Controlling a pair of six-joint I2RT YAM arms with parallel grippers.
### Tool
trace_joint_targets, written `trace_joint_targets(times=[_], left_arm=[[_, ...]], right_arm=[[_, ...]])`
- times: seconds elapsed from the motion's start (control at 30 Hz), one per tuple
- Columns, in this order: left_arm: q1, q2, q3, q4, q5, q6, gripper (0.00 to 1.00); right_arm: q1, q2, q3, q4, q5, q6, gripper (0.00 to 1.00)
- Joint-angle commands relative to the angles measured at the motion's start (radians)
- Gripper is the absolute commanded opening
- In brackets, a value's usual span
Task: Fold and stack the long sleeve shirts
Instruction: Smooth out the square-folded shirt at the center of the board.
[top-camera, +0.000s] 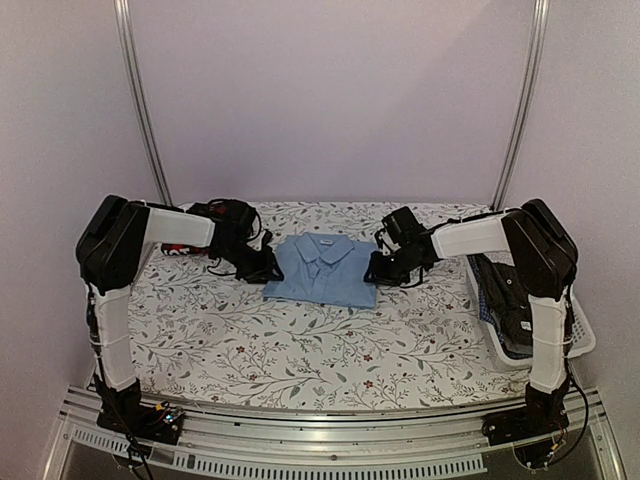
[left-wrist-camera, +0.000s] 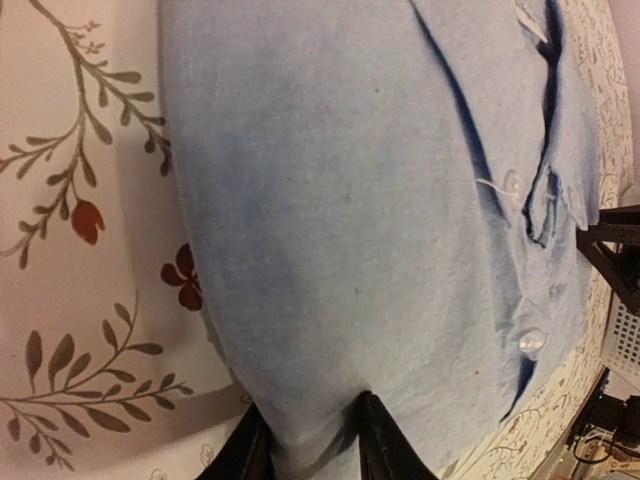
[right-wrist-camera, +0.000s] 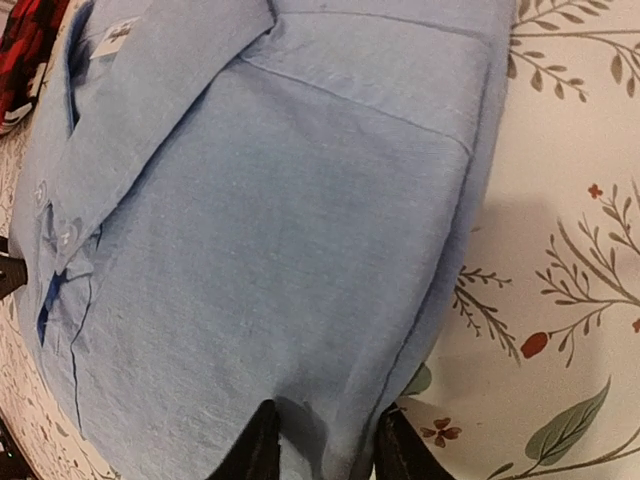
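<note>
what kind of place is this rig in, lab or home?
Probably a lab test booth: plain walls with metal frame rails, two arms bolted to an aluminium base rail, a floral-covered table holding a light blue shirt.

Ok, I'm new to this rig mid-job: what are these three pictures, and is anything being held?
Two robot arms stand at the near edge of the flowered table. The wide picture looks down from above and behind them; the two close-ups come from a camera on each wrist. A folded light blue shirt lies on the table. The left pincer is closing on its left edge, the right pincer on its right edge. A red plaid shirt lies beyond the left arm; darker shirts sit in the white basket at right.
</note>
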Motion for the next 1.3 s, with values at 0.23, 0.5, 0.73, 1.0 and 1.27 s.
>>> trace_joint_targets(times=[0.23,0.5,0.73,1.0,1.27], left_arm=[[-0.093,-0.099,-0.049,-0.001,0.029,-0.062,0.08],[-0.245,-0.228,-0.25,0.052,-0.022,-0.199,0.1],[-0.307,-0.32,-0.317,0.076,-0.105,-0.264,0.39],[-0.246,-0.329,-0.22,-0.008,-0.249,-0.191,0.45],[-0.08,-0.272,-0.133,0.0,-0.332,-0.124,0.44]], right_arm=[[0.006,-0.066,-0.003,-0.146,0.033,-0.06,0.0],[-0.002,-0.29,-0.288,-0.181,0.074,-0.077,0.0],[-0.002,-0.429,-0.484,-0.129,0.062,-0.013,0.0],[-0.002,-0.496,-0.502,-0.112,0.083,0.013,0.39],[0.022,-0.596,-0.455,-0.115,0.138,0.012,0.57]])
